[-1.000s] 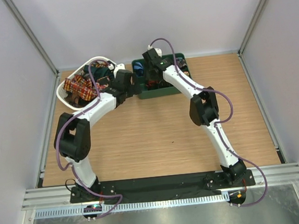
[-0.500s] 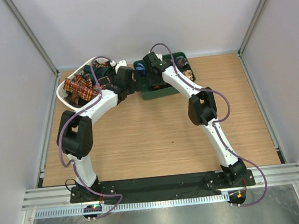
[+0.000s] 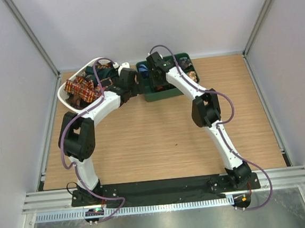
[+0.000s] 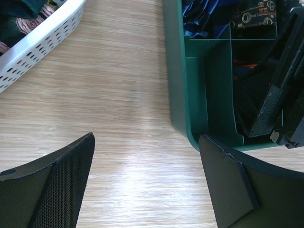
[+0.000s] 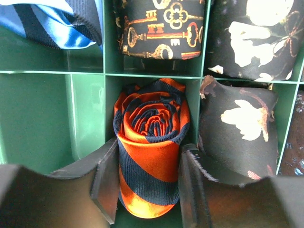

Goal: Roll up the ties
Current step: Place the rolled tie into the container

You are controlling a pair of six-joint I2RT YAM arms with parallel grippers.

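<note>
Rolled orange-and-navy tie (image 5: 151, 137) gripped inside the green tray (image 5: 42, 118)

The left gripper (image 4: 147, 183) hangs over the table (image 4: 118, 95), jaws wide apart, between the white basket (image 4: 42, 42) and the tray. Beyond it, the right gripper (image 5: 147, 183) is clamped on the roll in one compartment (a key-patterned tie (image 5: 161, 28) fills the one behind).

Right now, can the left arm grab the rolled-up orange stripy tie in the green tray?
Probably not. The right gripper clamps the orange stripy tie inside its compartment of the green tray, blocking it; the left gripper hangs open over the table, outside the tray wall.
</note>
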